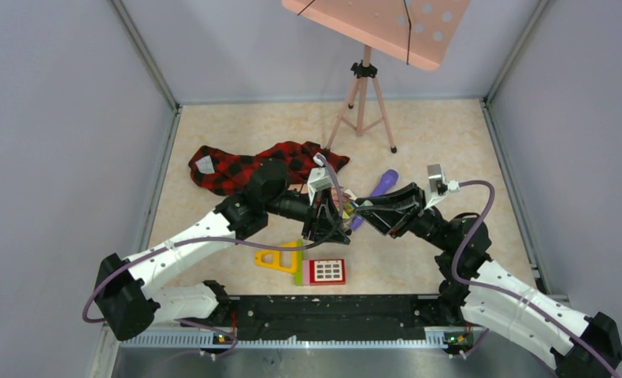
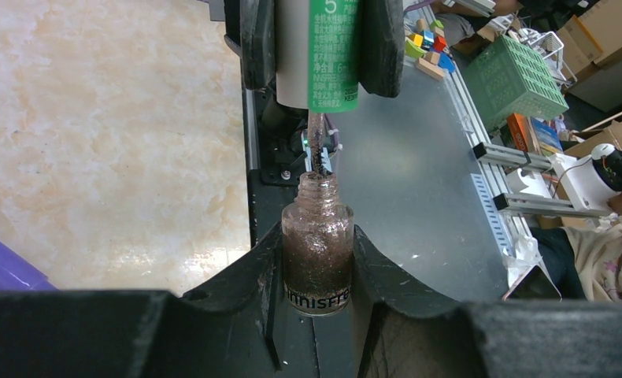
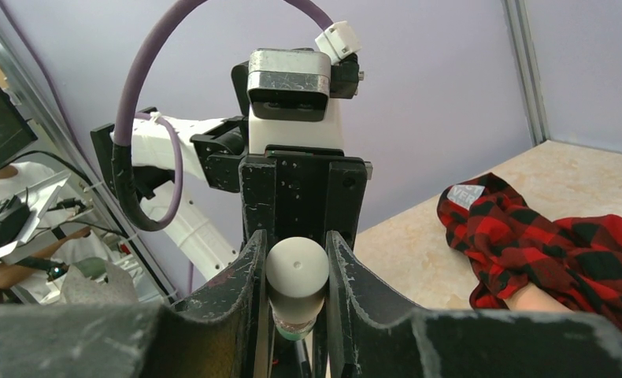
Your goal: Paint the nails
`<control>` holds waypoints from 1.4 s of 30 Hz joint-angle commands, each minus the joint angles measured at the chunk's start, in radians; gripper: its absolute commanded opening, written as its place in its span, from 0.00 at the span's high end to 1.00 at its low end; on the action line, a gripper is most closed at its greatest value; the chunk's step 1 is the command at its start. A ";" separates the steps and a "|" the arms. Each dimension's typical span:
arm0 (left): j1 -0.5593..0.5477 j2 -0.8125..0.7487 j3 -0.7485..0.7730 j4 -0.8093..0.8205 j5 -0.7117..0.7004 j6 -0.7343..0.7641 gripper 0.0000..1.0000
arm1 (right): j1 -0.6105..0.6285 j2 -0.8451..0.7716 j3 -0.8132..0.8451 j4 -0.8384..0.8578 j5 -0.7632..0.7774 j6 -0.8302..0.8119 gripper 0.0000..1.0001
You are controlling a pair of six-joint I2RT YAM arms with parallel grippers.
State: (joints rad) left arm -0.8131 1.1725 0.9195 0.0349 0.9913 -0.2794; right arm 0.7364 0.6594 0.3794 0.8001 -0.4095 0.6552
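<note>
The nails: some coloured ones visible in the top view (between the two grippers). The rest of the mannequin hand (image 3: 538,300) shows only as a flesh-coloured sliver at the end of the plaid sleeve (image 1: 241,167), which lies along the 9-to-3 line in the top view, hand end toward 3. Tools: left gripper (image 2: 317,236) clamped on the bottle (image 2: 317,256); right gripper (image 3: 294,240) clamped on the cap (image 3: 296,266), brush (image 2: 317,146) at the bottle's mouth, with the sleeve's hand end near, at about 11 o'clock.
</note>
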 commanded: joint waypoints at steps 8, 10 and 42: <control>-0.009 0.012 -0.005 0.048 0.016 -0.003 1.00 | -0.008 0.000 0.006 0.049 -0.011 -0.005 1.00; -0.008 0.012 -0.004 0.046 0.011 -0.001 1.00 | -0.008 -0.001 0.006 0.051 -0.014 -0.003 1.00; -0.008 -0.041 -0.020 0.053 -0.058 0.014 1.00 | -0.008 0.053 0.009 0.068 -0.067 0.007 1.00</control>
State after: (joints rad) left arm -0.8185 1.1725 0.9062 0.0349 0.9516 -0.2783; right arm 0.7364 0.7067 0.3794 0.8162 -0.4496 0.6571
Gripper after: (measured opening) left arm 0.338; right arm 0.233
